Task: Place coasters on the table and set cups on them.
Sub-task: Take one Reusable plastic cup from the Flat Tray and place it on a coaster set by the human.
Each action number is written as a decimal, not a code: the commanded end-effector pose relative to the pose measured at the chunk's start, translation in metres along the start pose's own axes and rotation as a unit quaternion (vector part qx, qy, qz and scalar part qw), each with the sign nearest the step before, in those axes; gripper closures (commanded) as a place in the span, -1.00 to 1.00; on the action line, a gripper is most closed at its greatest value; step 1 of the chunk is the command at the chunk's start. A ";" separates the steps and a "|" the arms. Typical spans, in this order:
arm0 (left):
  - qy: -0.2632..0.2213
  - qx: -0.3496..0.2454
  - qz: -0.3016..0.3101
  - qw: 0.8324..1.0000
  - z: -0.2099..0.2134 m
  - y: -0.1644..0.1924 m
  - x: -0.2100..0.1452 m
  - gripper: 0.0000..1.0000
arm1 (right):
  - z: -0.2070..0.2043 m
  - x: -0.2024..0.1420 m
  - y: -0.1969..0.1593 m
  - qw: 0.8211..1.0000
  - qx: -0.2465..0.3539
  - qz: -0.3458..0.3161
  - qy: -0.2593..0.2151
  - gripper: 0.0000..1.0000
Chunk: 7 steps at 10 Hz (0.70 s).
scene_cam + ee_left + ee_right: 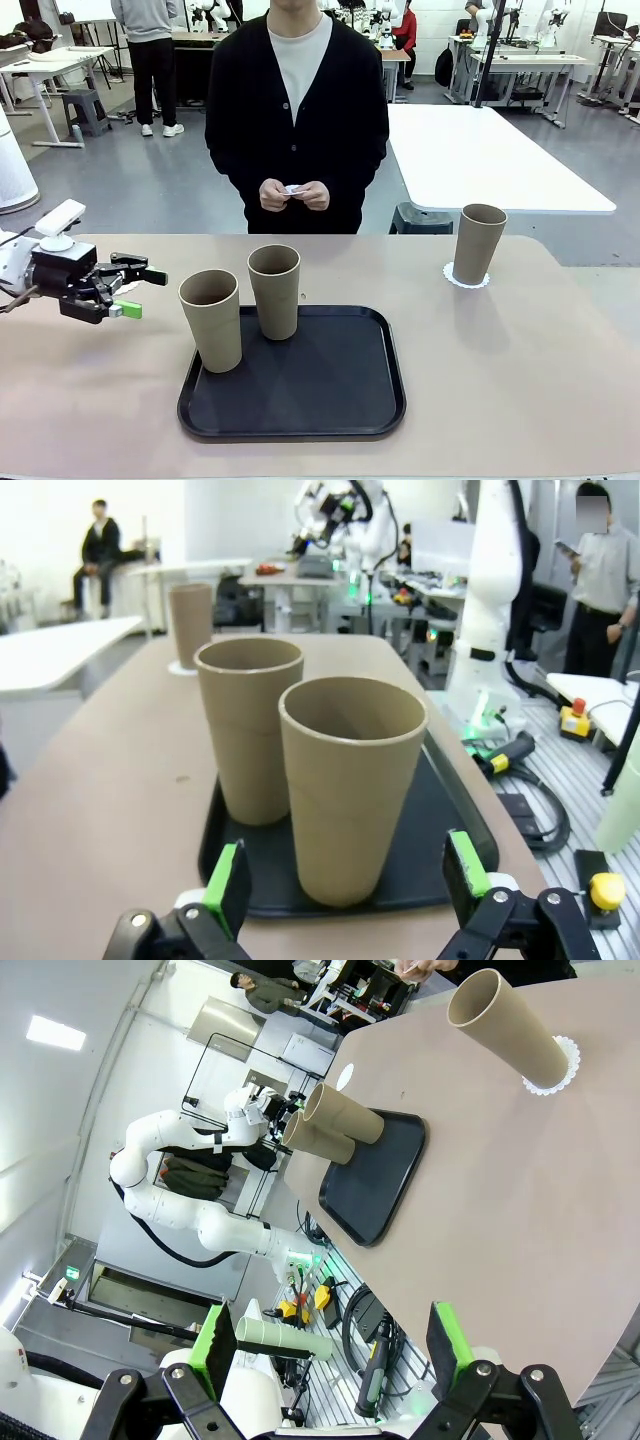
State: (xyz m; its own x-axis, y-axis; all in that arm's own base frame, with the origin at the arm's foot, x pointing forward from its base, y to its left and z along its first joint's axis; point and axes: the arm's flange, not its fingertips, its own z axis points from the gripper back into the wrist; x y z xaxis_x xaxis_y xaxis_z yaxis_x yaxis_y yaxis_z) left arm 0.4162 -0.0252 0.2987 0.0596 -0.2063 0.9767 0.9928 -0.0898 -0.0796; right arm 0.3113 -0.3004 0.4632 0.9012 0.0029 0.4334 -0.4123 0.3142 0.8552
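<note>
Two tan cups stand on the black tray (340, 400): the near-left cup (212, 320) (350, 785) and the cup behind it (275, 290) (248, 725). A third cup (478, 243) (510, 1025) stands on a white scalloped coaster (467, 279) (555, 1072) on the table (520, 380) at the far right. My left gripper (140, 293) (345, 890) is open, left of the tray, its fingers pointing at the near-left cup and apart from it. My right gripper (330, 1345) is open, high above the table with nothing between its fingers. The person holds a small white thing (292, 189) in both hands.
The person stands at the table's far edge, hands together at the waist. A white rectangular table (480, 150) stands behind at the right. Bare tabletop lies right of the tray and in front of it.
</note>
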 end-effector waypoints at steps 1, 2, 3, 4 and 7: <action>-0.008 0.012 -0.013 1.000 -0.011 0.013 -0.006 -1.00 | 0.000 0.000 0.000 1.000 0.003 0.004 0.000 -1.00; -0.009 0.012 -0.011 1.000 -0.017 0.018 -0.010 -1.00 | 0.000 0.000 0.000 1.000 0.003 0.004 0.000 -1.00; -0.012 0.005 -0.010 1.000 -0.023 0.021 -0.014 -1.00 | 0.000 0.000 0.000 1.000 0.003 0.004 0.000 -1.00; -0.015 -0.006 -0.010 1.000 -0.031 0.023 -0.018 -1.00 | 0.000 0.000 0.000 1.000 0.003 0.004 0.000 -1.00; -0.029 -0.037 -0.018 0.999 -0.050 0.026 -0.028 -1.00 | 0.000 0.000 0.000 1.000 0.003 0.004 0.000 -1.00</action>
State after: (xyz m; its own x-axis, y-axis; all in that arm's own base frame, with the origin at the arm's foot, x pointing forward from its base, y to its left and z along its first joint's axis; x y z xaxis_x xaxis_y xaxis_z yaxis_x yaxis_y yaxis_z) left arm 0.4290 -0.0670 0.2630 0.0720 -0.1781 0.9814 0.9828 -0.1553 -0.1003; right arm 0.3115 -0.3002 0.4632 0.9012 0.0034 0.4334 -0.4124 0.3140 0.8552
